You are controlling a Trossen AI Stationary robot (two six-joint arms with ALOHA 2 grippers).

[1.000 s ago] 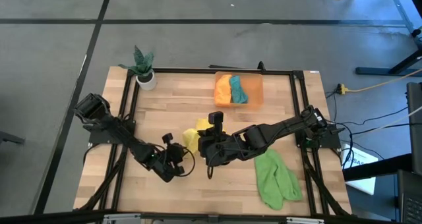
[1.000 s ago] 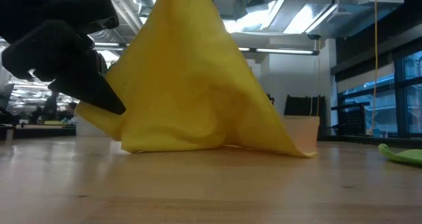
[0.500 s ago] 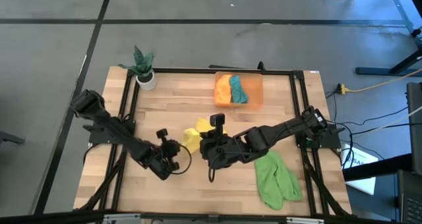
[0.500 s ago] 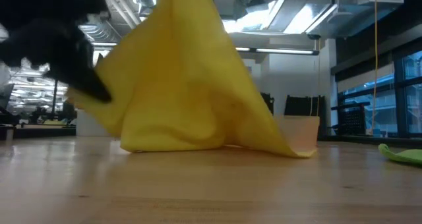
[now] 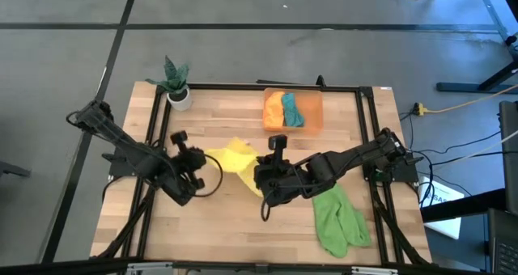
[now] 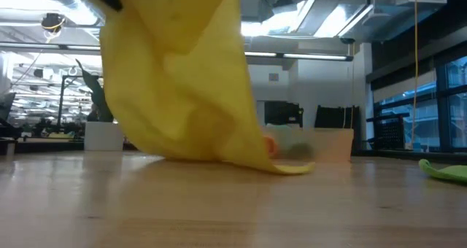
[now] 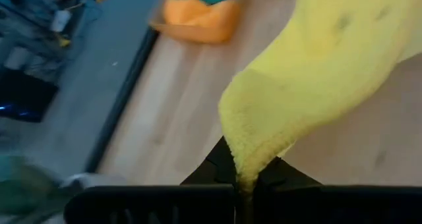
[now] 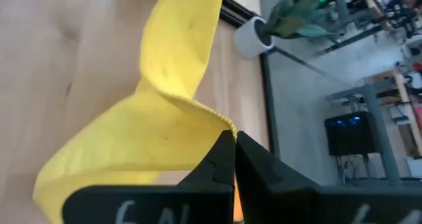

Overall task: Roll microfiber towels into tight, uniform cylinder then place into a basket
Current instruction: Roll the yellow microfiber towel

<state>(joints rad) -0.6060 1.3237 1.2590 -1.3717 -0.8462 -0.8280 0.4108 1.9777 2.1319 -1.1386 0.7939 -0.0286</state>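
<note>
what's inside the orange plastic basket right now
Two rolled microfiber towels, an orange one and a teal one, lie side by side in the translucent orange plastic basket. Anything beneath them is hidden.

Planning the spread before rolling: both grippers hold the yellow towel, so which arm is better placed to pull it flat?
Left, probably. The left gripper pinches one edge of the yellow towel with bare wooden table around it. The right gripper, clamping the other end, sits close to the green towel.
</note>
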